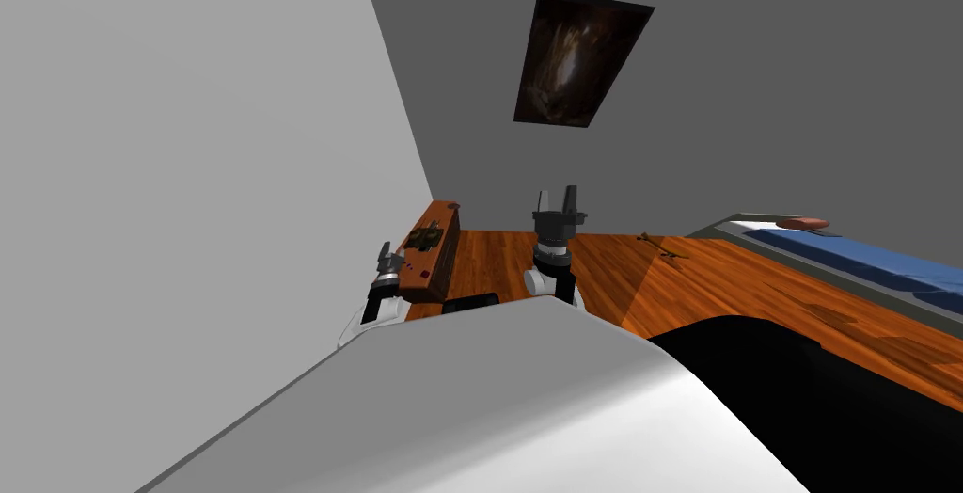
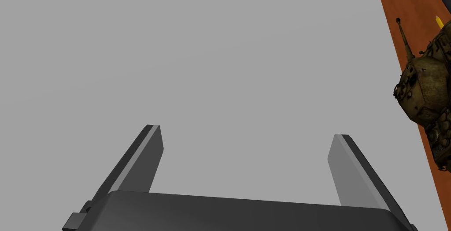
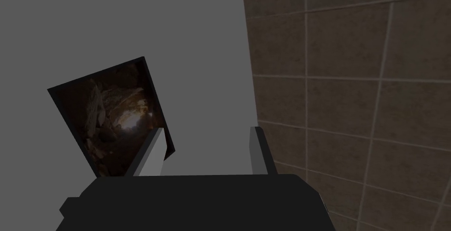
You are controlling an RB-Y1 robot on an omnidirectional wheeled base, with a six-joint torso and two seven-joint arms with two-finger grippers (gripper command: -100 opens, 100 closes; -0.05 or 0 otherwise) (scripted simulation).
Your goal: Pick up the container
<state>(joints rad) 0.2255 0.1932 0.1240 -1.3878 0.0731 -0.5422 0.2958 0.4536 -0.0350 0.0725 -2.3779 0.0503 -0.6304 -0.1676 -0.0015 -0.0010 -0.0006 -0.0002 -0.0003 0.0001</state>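
Beside the wooden worktop [image 1: 438, 215], your left claw [image 1: 387, 252] gapes wide toward the grey wall [image 2: 220, 56], tank model [image 2: 423, 96] just off it, while your right claw [image 1: 555, 198] stands raised, fingers parted.

Left arm [image 1: 374, 307] out low on my left side, left pincer [image 1: 386, 257] pointing forward. Its fingers [image 2: 141, 162] are spread wide, nothing between them. Right arm [image 1: 551, 276] out ahead near my middle, wrist straight. Right pincer [image 1: 556, 198] sits further forward than the left one, fingers [image 3: 152, 153] parted with a narrower gap than the left's, nothing gripped. The two pincers are well apart.
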